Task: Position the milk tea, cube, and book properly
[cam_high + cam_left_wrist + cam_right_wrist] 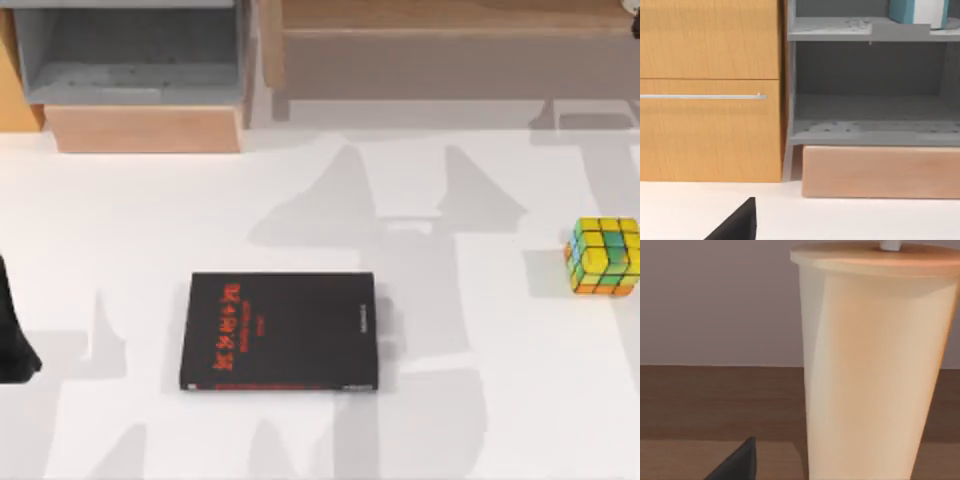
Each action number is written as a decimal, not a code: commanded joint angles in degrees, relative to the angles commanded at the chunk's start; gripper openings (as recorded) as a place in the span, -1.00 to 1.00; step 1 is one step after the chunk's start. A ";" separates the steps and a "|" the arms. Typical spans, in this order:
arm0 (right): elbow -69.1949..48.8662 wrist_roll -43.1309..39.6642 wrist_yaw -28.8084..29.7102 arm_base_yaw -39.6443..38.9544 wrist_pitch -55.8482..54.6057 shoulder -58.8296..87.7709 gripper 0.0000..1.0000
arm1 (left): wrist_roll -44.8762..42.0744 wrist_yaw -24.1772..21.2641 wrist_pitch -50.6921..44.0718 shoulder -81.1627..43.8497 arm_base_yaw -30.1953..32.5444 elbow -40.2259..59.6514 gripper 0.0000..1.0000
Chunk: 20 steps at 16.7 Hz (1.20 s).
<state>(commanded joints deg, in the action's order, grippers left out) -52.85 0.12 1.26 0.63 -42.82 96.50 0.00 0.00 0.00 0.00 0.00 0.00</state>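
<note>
The black book (pixel 280 330) with red characters lies flat on the white table's middle. The small yellow, green and orange cube (pixel 604 256) sits near the table's right edge. In the right wrist view the milk tea (pixel 870 365), a tall pale-orange cup with lid and straw, stands upright on a brown wooden shelf, very close to my right gripper. One dark fingertip (pixel 740 465) shows beside the cup, apart from its wall. My left arm (pixel 12 335) is parked at the table's left edge. Its dark fingertip (pixel 737 227) hangs over bare table, facing the cabinet.
A grey open-fronted cabinet (pixel 130 60) with a wooden base (pixel 880 172) and an orange door (pixel 710 90) stands at the back left. A teal and white object (pixel 917 11) sits on its upper shelf. A long wooden shelf (pixel 450 50) spans the back right.
</note>
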 joint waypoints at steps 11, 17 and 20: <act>-4.73 0.15 0.17 -0.02 -1.68 5.72 1.00 | 0.00 0.00 0.00 0.00 0.00 0.00 1.00; -18.42 0.10 0.07 0.22 1.84 15.75 1.00 | 0.00 0.00 0.00 0.00 0.00 0.00 1.00; -23.47 0.08 0.03 0.31 3.35 19.23 1.00 | 0.00 0.00 0.00 0.00 0.00 0.00 1.00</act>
<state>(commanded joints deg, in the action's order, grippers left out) -76.31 0.19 1.30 0.93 -39.47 115.73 0.00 0.00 0.00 0.00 0.00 0.00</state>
